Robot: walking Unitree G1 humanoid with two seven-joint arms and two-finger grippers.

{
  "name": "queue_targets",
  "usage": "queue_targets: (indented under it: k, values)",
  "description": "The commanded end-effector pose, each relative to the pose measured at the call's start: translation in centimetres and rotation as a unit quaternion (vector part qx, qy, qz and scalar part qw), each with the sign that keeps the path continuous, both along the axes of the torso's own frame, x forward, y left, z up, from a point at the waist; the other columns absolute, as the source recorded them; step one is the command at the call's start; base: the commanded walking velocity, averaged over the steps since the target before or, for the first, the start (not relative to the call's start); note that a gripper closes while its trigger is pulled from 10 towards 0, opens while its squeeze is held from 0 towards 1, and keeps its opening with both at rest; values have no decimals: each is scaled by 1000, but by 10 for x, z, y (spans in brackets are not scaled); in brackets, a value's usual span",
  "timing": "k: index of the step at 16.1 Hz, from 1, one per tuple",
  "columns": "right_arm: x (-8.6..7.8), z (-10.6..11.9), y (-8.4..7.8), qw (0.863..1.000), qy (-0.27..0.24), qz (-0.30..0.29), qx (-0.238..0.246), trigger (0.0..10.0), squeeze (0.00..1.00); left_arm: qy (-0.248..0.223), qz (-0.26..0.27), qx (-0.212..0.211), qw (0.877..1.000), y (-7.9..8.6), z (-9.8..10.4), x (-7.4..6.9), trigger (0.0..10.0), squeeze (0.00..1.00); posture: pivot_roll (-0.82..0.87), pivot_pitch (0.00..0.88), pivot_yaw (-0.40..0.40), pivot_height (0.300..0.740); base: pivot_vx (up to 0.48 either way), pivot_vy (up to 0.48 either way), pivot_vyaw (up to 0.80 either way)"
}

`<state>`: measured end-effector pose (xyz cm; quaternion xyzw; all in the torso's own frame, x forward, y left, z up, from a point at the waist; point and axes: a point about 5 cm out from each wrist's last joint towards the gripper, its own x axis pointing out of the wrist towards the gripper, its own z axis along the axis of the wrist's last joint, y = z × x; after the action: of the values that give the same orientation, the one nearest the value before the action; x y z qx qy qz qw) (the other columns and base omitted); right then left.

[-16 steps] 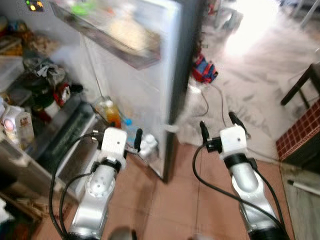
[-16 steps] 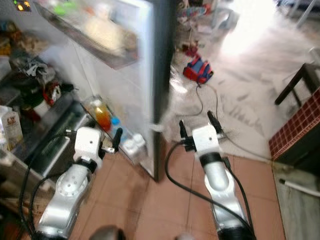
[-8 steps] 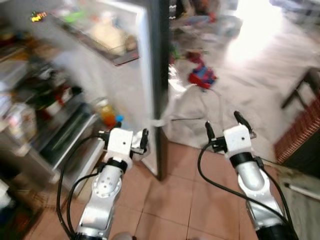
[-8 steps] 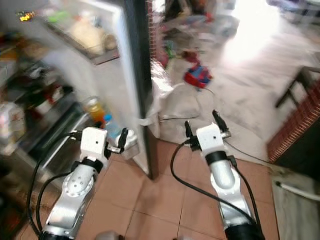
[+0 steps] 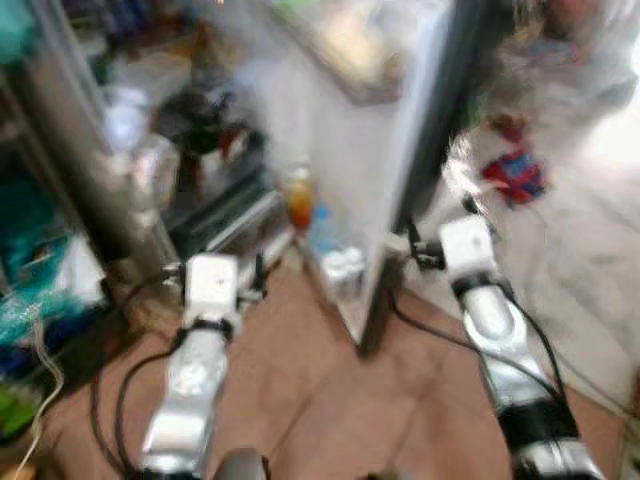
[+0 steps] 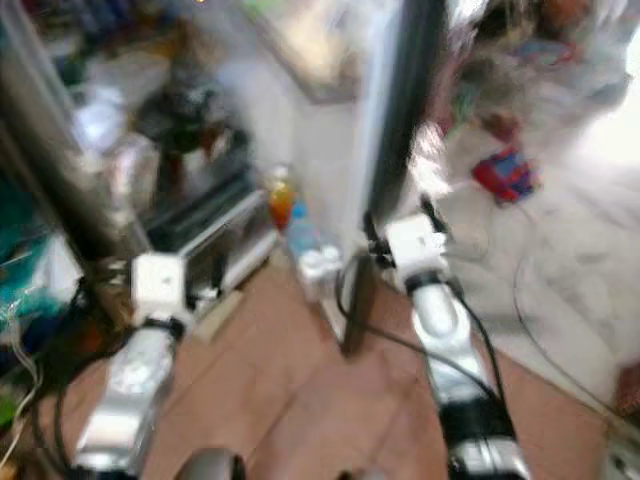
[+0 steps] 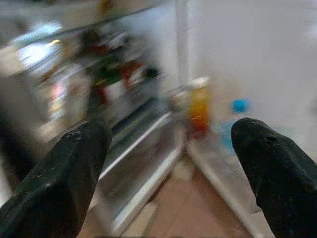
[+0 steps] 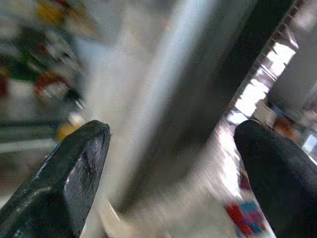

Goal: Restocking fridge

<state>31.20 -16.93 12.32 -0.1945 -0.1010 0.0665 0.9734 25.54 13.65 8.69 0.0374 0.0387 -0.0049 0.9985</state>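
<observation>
The fridge stands open, its shelves [image 5: 205, 120] crowded with blurred jars and packs. The white door [image 5: 375, 130] carries an orange bottle [image 5: 299, 200], a blue-capped bottle [image 5: 322, 225] and small white bottles [image 5: 345, 268] in its lower rack. My left gripper [image 5: 213, 263] is open and empty, low in front of the bottom shelves; in the left wrist view my left gripper [image 7: 173, 144] points at the orange bottle [image 7: 199, 106]. My right gripper [image 5: 440, 222] is open and empty, close beside the door's dark outer edge [image 5: 425, 160]. All views are motion-blurred.
A red and blue toy [image 5: 515, 175] lies on the pale floor past the door, with a cable near it. Teal bags [image 5: 40, 250] and cords crowd the far left. Brown tile floor [image 5: 320, 400] spreads in front of me.
The whole picture has swung and blurred, so the camera has turned left toward the fridge interior. Both arms have moved and turned, still with open fingers; the right gripper is now closer to the door edge.
</observation>
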Motion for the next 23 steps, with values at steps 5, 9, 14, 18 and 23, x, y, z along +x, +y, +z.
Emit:
queue_targets:
  k: [5,9,14,18,23]
  values:
    - [3,-1,-13,999,-8,-29,-10,10000,0,12,11,-26,1000,2,-1,-2,10000,0,99,0,-7,740,0,0,800]
    - [-6,-12,-35,993,8,-122,7,10000,0,6,3,-27,1000,0,3,-2,10000,0,94,0,-4,740,0,0,392]
    - [-34,-41,-39,983,67,-165,39,10000,0,-3,1,-25,1000,0,7,-2,10000,0,87,50,10,740,152,-224,0]
    - [-22,-30,-55,979,64,-189,38,10000,0,-13,13,-26,1000,3,16,-5,10000,0,86,92,-7,740,263,-327,0]
    - [-4,-24,-40,986,80,-134,59,10000,0,-16,41,-46,998,10,16,-11,10000,0,95,89,-16,740,0,0,0]
